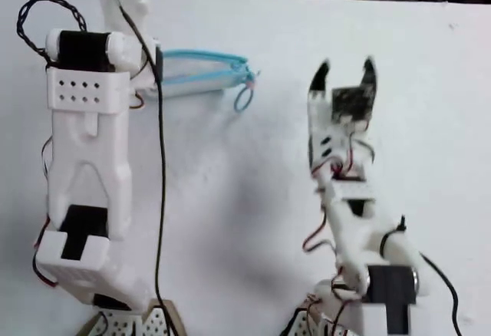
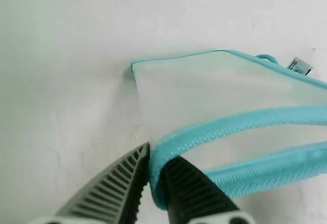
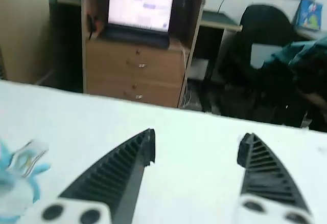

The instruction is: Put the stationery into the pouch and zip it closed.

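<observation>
Left gripper (image 2: 149, 150) is seen clamped on the pouch (image 2: 204, 91). A grey finger (image 2: 112, 183) and a black finger (image 2: 189, 188) are pressed together on the end of the teal zipper (image 2: 230, 124), right at the pouch's corner. From that grip the translucent pouch is laid out flat on the white table (image 1: 230, 198), stretching away from the fingertips toward the other arm. Two teal zipper tapes are seen running apart from each other beyond the fingers, so the mouth is shown unzipped.

Right gripper (image 1: 343, 75) is held with its jaws wide apart and nothing between them, above bare table and pointed at the table's far edge. The pouch lies off to its left, well apart from it. The end nearest this gripper carries a teal pull loop (image 1: 244, 98). Past the right gripper's fingertips, beyond the table edge, a wooden drawer cabinet (image 3: 135, 73) with a lit screen (image 3: 140, 9) on top is seen.
</observation>
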